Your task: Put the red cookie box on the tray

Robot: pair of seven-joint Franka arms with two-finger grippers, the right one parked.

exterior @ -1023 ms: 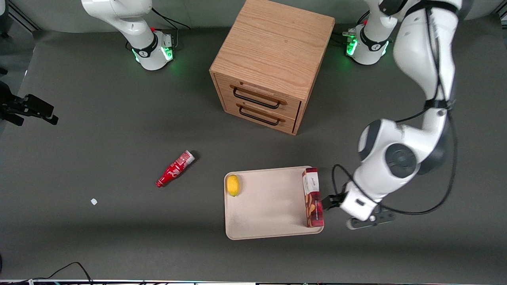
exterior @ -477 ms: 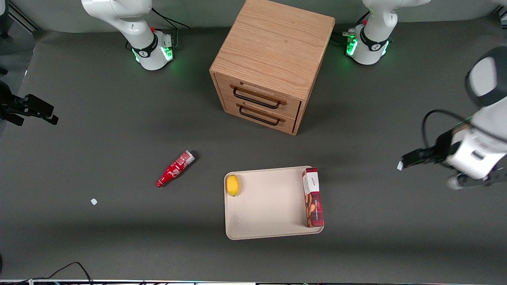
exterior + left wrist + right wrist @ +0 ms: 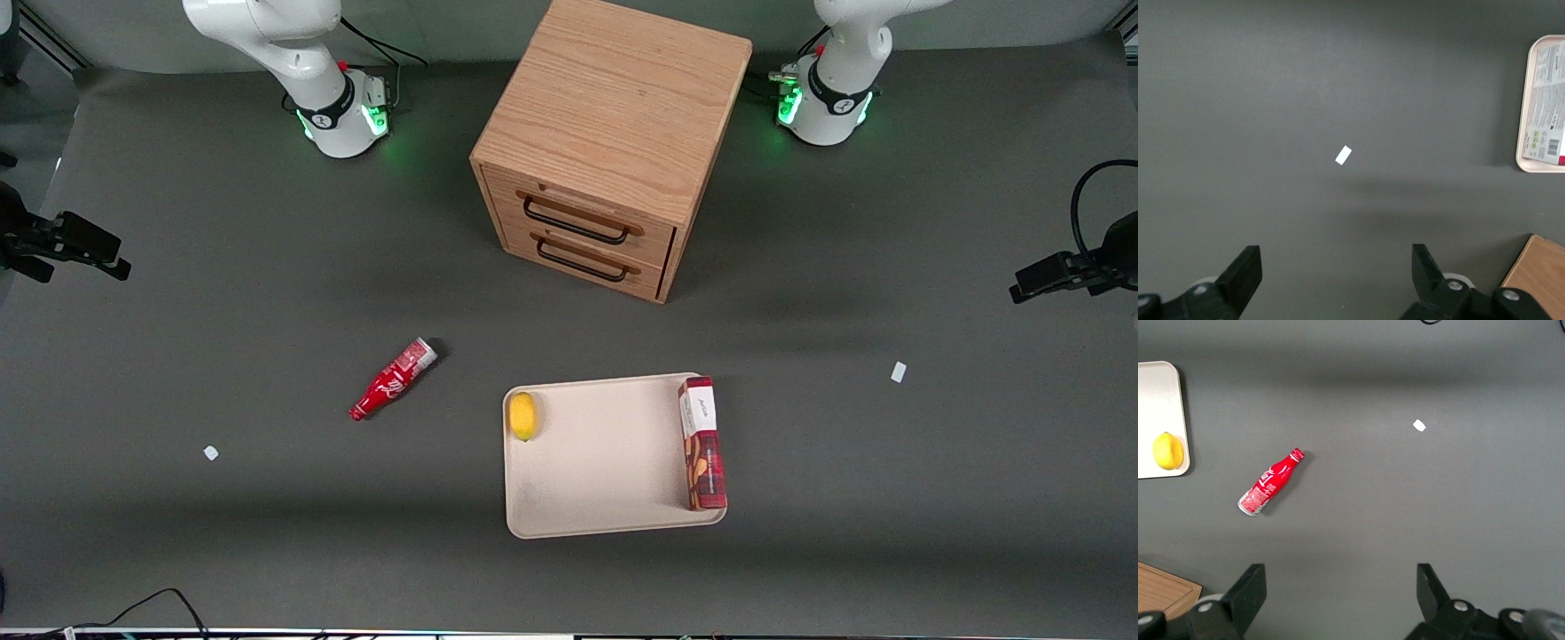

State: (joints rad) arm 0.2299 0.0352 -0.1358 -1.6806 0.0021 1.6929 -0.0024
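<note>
Fingers (image 3: 1245, 270) of the gripper (image 3: 1336, 273) spread wide w/ nothing held, well apart from the red cookie box (image 3: 702, 444) lying along the tray (image 3: 605, 462) edge nearest them (box looks placed), so a bump could tip it off.

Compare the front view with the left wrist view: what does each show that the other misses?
Front view only: lemon on the tray, red soda bottle on the mat, both drawer handles of the wooden cabinet.

Left wrist view only: the end effector open above bare mat, and the box's label panel.

Both: the red cookie box lying on the tray along the edge toward the working arm's end, and a white scrap.
</note>
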